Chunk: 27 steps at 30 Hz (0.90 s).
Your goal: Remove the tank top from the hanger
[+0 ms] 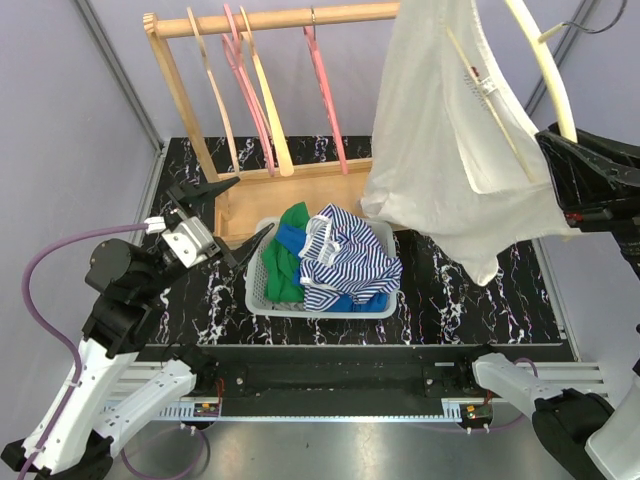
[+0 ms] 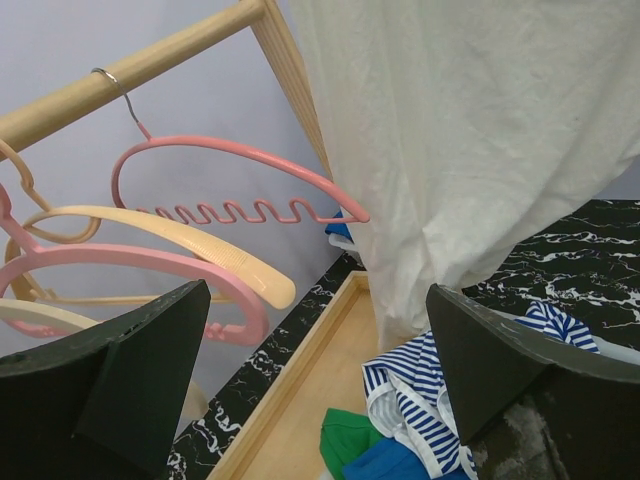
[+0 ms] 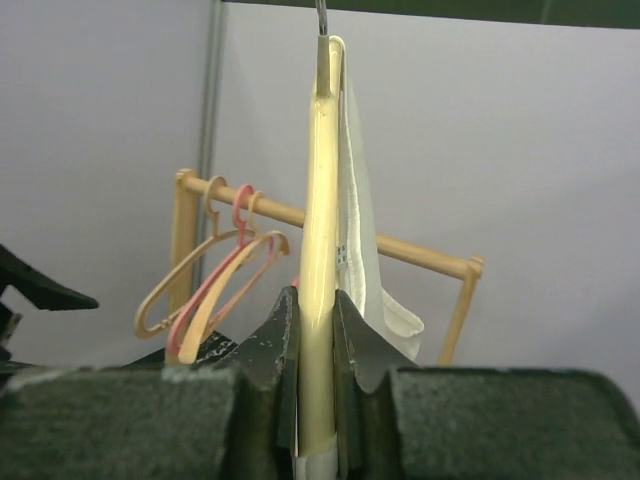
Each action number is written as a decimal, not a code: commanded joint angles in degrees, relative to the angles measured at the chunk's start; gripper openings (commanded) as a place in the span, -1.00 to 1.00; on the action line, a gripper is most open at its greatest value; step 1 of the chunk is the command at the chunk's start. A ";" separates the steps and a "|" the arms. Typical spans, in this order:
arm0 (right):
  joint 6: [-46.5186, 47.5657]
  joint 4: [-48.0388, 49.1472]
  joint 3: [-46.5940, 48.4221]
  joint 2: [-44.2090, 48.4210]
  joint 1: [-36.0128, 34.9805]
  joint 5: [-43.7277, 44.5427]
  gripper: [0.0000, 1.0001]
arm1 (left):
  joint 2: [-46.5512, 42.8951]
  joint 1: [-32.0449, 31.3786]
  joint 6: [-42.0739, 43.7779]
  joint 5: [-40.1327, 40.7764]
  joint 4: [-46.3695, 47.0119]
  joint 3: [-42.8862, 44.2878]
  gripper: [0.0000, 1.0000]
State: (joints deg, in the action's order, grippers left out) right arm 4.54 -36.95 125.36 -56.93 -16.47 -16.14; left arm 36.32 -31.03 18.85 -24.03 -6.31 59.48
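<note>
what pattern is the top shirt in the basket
Blue-and-white stripes; the shirt shows best in the top external view.

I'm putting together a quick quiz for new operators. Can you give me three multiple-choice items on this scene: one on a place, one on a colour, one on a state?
1. Where does the striped garment lie?
A. in the basket
B. over the rail
C. on the bare table

2. What colour is the hanger carrying the tank top?
A. pink
B. cream
C. green

3. How do the fingers of the left gripper stand?
A. shut on a hanger
B. shut on nothing
C. open, holding nothing

Key:
1 A: it tops the heap of clothes in the basket.
2 B: the hanger clamped in the right gripper is cream.
3 C: both fingers spread wide, with nothing between them.
</note>
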 commanded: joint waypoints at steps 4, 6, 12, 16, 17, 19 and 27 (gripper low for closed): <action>-4.00 2.50 7.61 -2.84 0.12 -18.21 -1.00 | -1.07 0.70 -1.53 -2.33 3.14 0.28 0.98; -5.75 1.71 10.95 -4.06 0.03 -19.54 -1.00 | -1.33 0.88 -1.45 -2.42 3.23 0.19 0.98; -8.92 7.49 9.82 -3.72 0.12 -21.38 -1.00 | -2.04 1.32 -2.06 -2.60 4.02 -0.24 0.98; -10.68 13.20 8.15 -2.75 0.12 -23.67 -1.00 | -2.74 1.67 -2.33 -2.86 4.46 -0.77 0.98; -11.99 14.35 7.45 -2.49 0.12 -24.80 -1.00 | -3.00 1.76 -2.24 -2.86 4.63 -0.95 0.98; -13.32 17.33 6.39 -2.40 0.12 -25.43 -1.00 | -3.18 1.85 -2.50 -2.86 4.72 -1.12 0.98; -15.26 21.82 6.03 -6.70 0.12 -23.59 -1.00 | -4.06 2.64 -4.00 -3.65 5.69 -1.48 0.98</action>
State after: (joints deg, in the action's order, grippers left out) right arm -8.12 -27.11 131.22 -60.93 -16.47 -41.71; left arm 33.19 -29.08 16.36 -26.15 -4.05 58.46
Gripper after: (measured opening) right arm 0.155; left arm 0.985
